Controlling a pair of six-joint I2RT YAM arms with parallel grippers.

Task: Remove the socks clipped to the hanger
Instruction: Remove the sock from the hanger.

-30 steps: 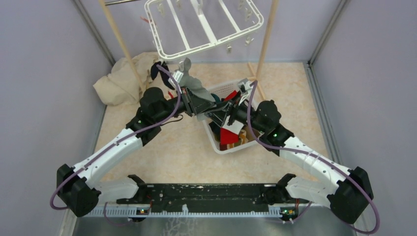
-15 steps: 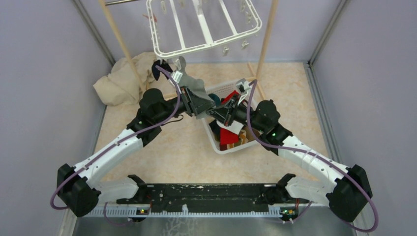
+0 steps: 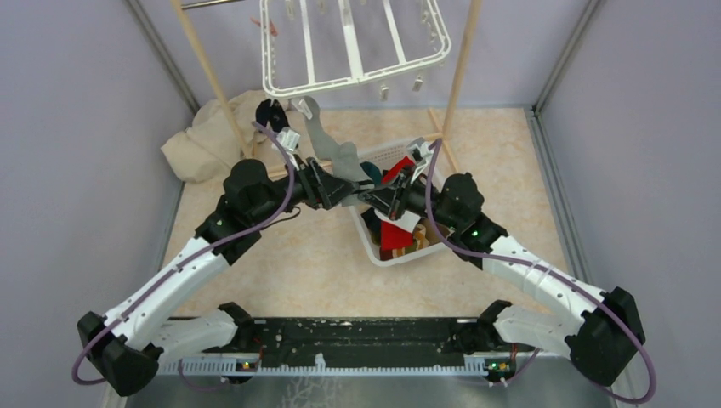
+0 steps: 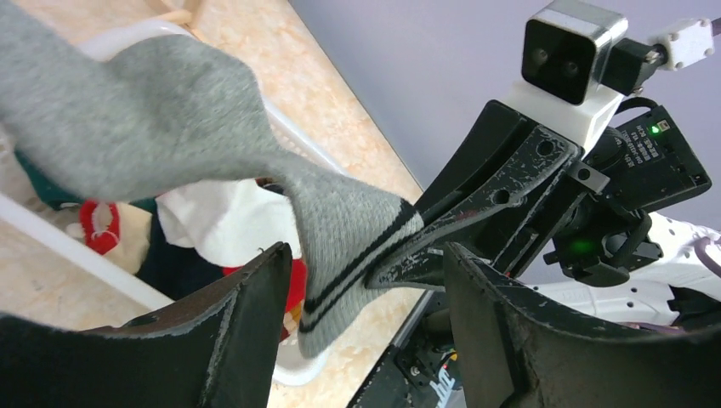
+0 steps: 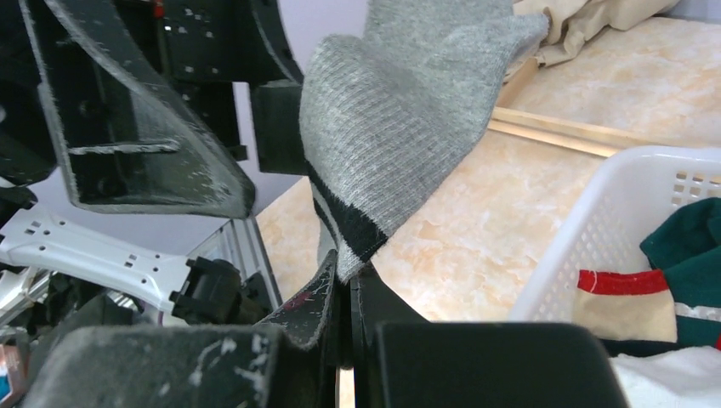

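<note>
Top view, hanger: the hanger (image 3: 355,59) hangs between two wooden poles (image 3: 462,59) above the far edge of the surface (image 3: 298,255). The clips I can make out are mostly bare.
Top view, sock: one grey sock (image 3: 330,149) slants from the clips at the hanger's near-left corner down and rightward to the grippers. It ends over the far-left rim of the basket (image 3: 367,242).
Top view, axis: the long axis is steeply tilted, with the toe end up by the hanger and the striped cuff low, pointing at the basket.
Top view, grippers: the left gripper (image 3: 347,189) and right gripper (image 3: 367,195) meet nose to nose at the cuff, around mid-surface.
Top view, rest: the basket holds other socks, and a beige cloth (image 3: 204,140) lies near the far-left corner.
Left wrist view, left gripper: it is spread wide, its fingers (image 4: 246,331) flanking the cuff without touching it.
Left wrist view, right gripper: its tips are clamped on the dark-striped end of the cuff.
Right wrist view, right gripper: the jaws are pressed together, pinching the cuff, and the sock rises away from them toward the hanger.
Step, as I judge it: the sock is being handed to the right gripper, and its top end looks not yet freed from the clip.
Next move: a steady pull down along the sock's length should slip it from the clip. The right gripper then needs to carry it over the basket and let go, with the left arm kept out of the way.
</note>
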